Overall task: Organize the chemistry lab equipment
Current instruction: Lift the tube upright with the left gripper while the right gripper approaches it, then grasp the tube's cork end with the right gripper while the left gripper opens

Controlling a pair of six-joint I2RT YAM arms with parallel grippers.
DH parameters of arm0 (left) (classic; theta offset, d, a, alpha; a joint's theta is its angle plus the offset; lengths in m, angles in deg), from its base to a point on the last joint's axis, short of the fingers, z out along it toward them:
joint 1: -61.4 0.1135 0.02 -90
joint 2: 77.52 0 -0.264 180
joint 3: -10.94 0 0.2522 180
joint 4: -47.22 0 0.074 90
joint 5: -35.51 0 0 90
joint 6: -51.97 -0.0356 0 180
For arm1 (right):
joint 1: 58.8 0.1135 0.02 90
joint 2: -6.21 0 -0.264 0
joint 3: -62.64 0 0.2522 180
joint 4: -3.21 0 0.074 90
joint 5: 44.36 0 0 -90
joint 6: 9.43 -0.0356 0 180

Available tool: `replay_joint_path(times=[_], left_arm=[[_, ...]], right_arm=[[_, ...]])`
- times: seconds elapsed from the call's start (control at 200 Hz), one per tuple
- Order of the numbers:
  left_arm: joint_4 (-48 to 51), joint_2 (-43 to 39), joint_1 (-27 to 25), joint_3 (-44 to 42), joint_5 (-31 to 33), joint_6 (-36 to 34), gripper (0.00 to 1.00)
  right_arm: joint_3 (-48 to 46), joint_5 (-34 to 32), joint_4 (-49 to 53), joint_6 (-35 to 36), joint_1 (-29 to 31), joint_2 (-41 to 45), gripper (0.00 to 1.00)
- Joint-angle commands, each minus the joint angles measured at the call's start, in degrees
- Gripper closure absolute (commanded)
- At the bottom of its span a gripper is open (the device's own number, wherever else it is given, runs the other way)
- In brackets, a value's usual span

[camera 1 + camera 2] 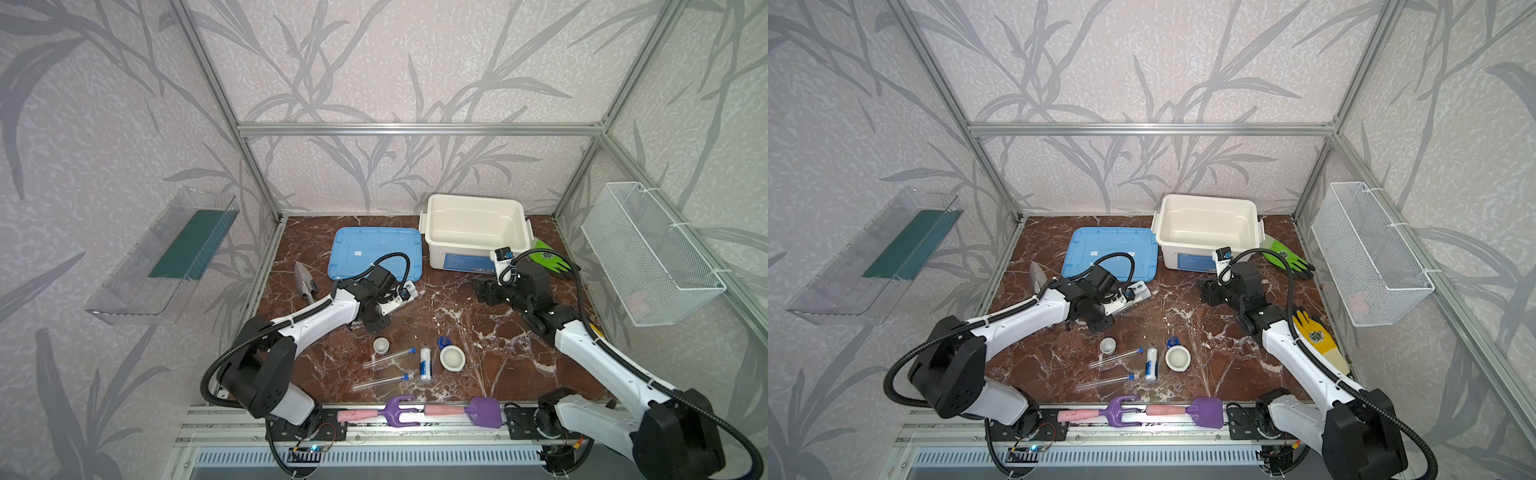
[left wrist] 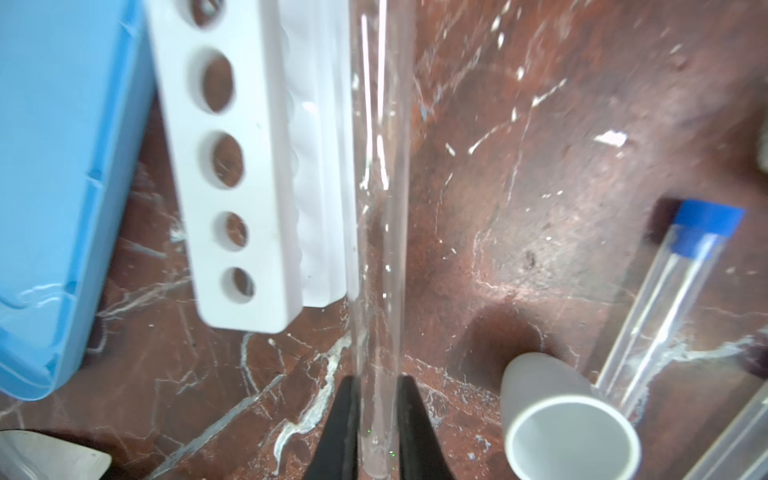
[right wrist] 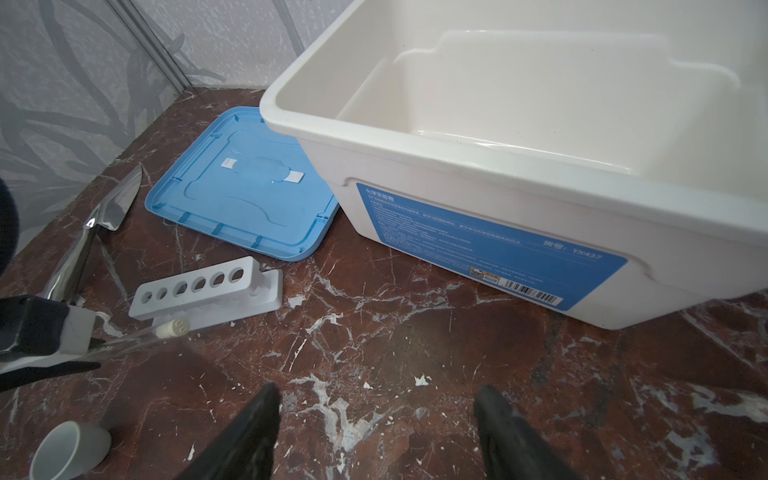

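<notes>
My left gripper (image 2: 378, 380) is shut on the end of a clear test tube (image 2: 380, 187), which runs out low over the table beside the white six-hole rack (image 2: 232, 166). The rack lies on its side next to the blue lid (image 1: 374, 253). In both top views two more blue-capped test tubes (image 1: 388, 358) lie near the front with the small white cup (image 1: 381, 345), the white blue-labelled bottle (image 1: 424, 364), the white bowl (image 1: 452, 356) and the small blue piece (image 1: 444, 342). My right gripper (image 3: 376, 399) stands open over bare table in front of the white bin (image 3: 519, 166), holding nothing.
A metal trowel (image 1: 305, 282) lies at the left. Purple pink-handled tools (image 1: 399, 411) sit on the front rail. A green glove (image 1: 548, 259) lies by the bin and a yellow glove (image 1: 1316, 336) under the right arm. A wire basket (image 1: 648, 253) hangs on the right wall.
</notes>
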Motion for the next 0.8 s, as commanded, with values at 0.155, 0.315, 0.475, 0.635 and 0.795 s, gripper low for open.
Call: replay_joint_path(times=[0.155, 0.315, 0.475, 0.635, 0.795], left_arm=[[-16.7, -13.81, -0.25, -7.39, -6.14, 8.4, 0.9], [-24.76, -18.56, -0.34, -10.11, -11.71, 15.36, 0.89], [-28.6, -22.41, -0.6, -11.82, -16.61, 19.22, 0.88], [-29.04, -24.07, -1.39, -12.7, -18.3, 20.06, 0.87], [-29.22, -24.67, -2.88, -12.84, -18.94, 19.93, 0.87]], right_arm=[[5.74, 11.33, 1.59, -3.98, 1.49, 2.16, 0.26], [9.61, 13.01, 2.56, -1.49, 6.94, 2.19, 0.26], [12.75, 17.06, -0.44, -2.17, 11.37, 0.29, 0.26], [12.98, 18.45, -7.14, -6.37, 13.58, -1.62, 0.28], [15.6, 15.56, -5.16, -2.54, 18.05, -4.35, 0.31]])
